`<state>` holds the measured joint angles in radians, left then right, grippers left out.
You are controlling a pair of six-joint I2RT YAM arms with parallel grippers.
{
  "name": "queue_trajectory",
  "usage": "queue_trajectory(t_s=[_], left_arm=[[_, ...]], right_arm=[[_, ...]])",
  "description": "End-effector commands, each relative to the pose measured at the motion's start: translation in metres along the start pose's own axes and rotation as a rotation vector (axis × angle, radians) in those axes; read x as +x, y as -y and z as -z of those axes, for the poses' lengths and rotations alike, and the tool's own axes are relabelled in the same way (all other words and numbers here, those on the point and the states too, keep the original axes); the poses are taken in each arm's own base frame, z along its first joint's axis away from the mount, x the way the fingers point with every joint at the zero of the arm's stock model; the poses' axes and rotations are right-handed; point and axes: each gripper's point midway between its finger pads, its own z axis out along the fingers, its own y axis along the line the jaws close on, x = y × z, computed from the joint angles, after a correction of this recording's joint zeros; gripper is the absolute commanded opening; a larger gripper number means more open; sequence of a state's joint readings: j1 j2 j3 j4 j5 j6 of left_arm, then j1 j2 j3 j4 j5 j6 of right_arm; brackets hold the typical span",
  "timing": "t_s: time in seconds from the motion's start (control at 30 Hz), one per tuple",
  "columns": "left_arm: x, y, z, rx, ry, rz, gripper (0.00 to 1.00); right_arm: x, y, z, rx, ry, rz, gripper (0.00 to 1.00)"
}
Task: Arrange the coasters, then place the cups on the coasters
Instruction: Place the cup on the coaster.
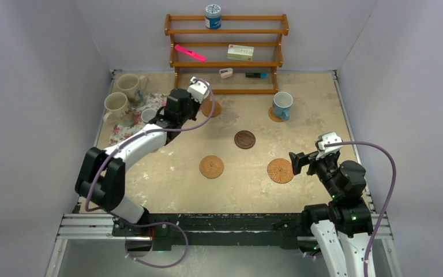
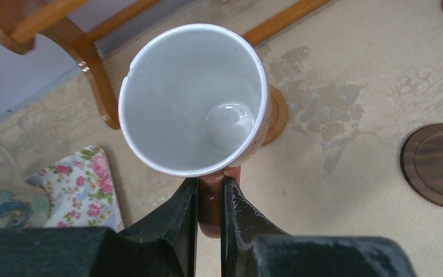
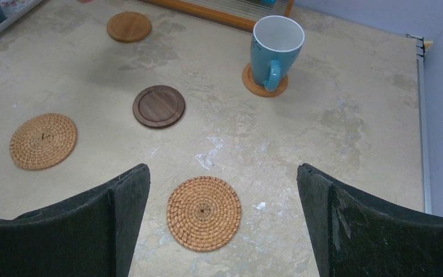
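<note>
The white mug (image 2: 190,98) with the pinkish handle is held in the air above the back left of the counter (image 1: 167,184), over a smooth tan coaster (image 2: 276,115) whose edge shows past its right side. Its base hangs well clear of that disc. Close behind stands a leg of the wooden rack (image 1: 226,53), and just to the left is the floral mat (image 2: 86,184), which carries two cream mugs (image 1: 121,95) and a small grey-blue mug (image 1: 148,115).

Toward the middle lies the dark brown coaster (image 3: 158,106), bare. Nearer the arms are two woven coasters, one left (image 3: 43,140) and one right (image 3: 203,213), both bare and well apart. At the back right the blue mug (image 3: 276,49) stands upright on its own tan coaster (image 3: 251,86).

The left hand (image 2: 209,182) is closed narrow, its black fingers (image 2: 187,202) pinching the white mug's handle from both sides. The right hand (image 3: 224,173) is spread wide and holds nothing, hovering over the right woven coaster without touching it.
</note>
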<state>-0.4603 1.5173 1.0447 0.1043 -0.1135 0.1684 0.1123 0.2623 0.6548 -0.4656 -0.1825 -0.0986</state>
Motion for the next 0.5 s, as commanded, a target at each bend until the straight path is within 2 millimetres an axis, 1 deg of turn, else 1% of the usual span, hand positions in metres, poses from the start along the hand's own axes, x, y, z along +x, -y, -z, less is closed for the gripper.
queue_trajectory(t_s=[0.0, 0.2, 0.47], left_arm=[[-0.049, 0.0, -0.015, -0.057, 0.151, 0.064, 0.0], [-0.04, 0.021, -0.039, -0.053, 0.124, 0.077, 0.0], [-0.037, 0.027, -0.067, -0.065, 0.076, 0.088, 0.0]], right_arm=[[-0.005, 0.002, -0.003, 0.005, 0.015, 0.01, 0.99], [-0.005, 0.0, -0.001, -0.004, 0.021, 0.014, 0.99], [-0.006, -0.001, 0.0, -0.01, 0.03, 0.019, 0.99]])
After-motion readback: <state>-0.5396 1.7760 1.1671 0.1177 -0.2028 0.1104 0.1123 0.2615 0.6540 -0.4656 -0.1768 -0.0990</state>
